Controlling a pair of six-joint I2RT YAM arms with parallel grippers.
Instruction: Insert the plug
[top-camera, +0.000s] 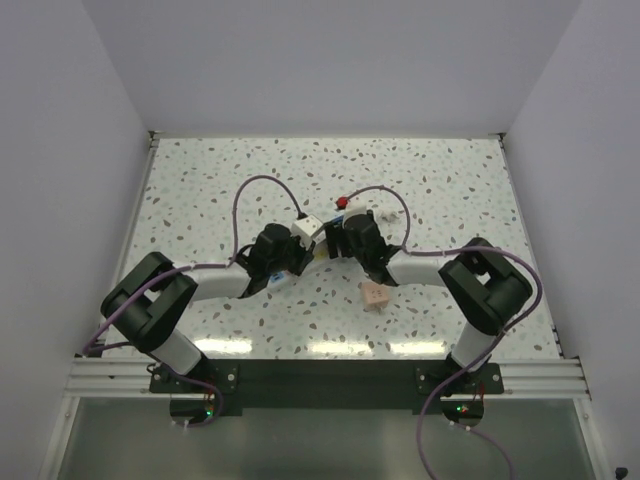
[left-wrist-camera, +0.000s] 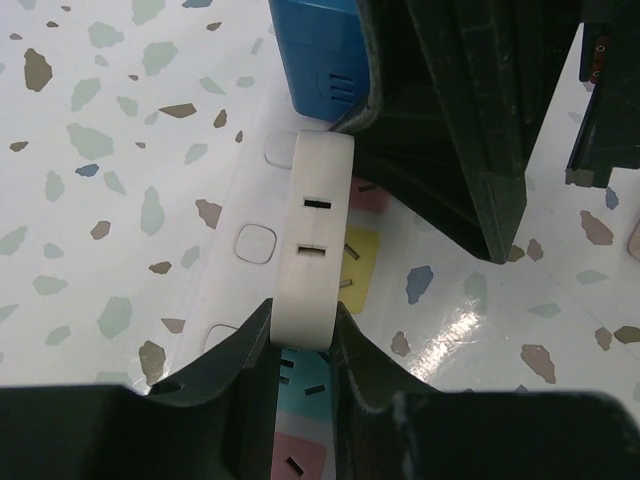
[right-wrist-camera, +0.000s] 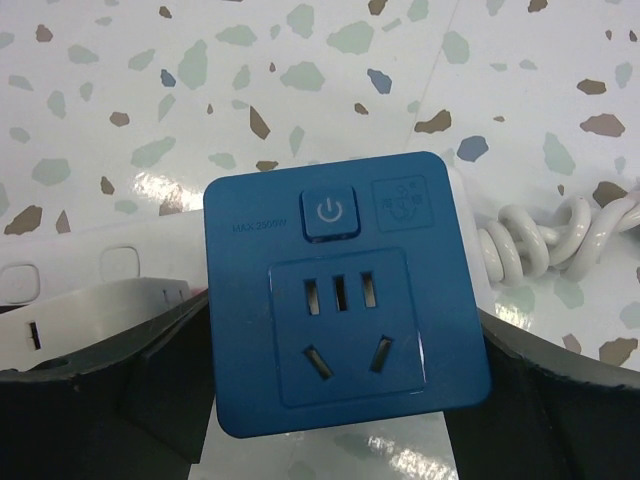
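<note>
Plug (right-wrist-camera: 345, 290): insertion step, held above strip, not yet seated. Left gripper (left-wrist-camera: 303, 325) clenched on plug; right gripper (right-wrist-camera: 342, 330) flanking strip's blue end, hold undeterminable. Next: close right gripper on strip's blue end.

The left arm (top-camera: 215, 285) and the right arm (top-camera: 420, 268) reached forward with elbows out and bent inward, their wrists meeting midway between the bases. The left gripper (left-wrist-camera: 303, 335) had its fingers (left-wrist-camera: 240, 360) clamped close on a white socket block (left-wrist-camera: 318, 240). The right gripper (right-wrist-camera: 345, 400) held its fingers (right-wrist-camera: 120, 350) wide either side of a blue socket cube (right-wrist-camera: 340, 300); whether they pressed it could not be told.
</note>
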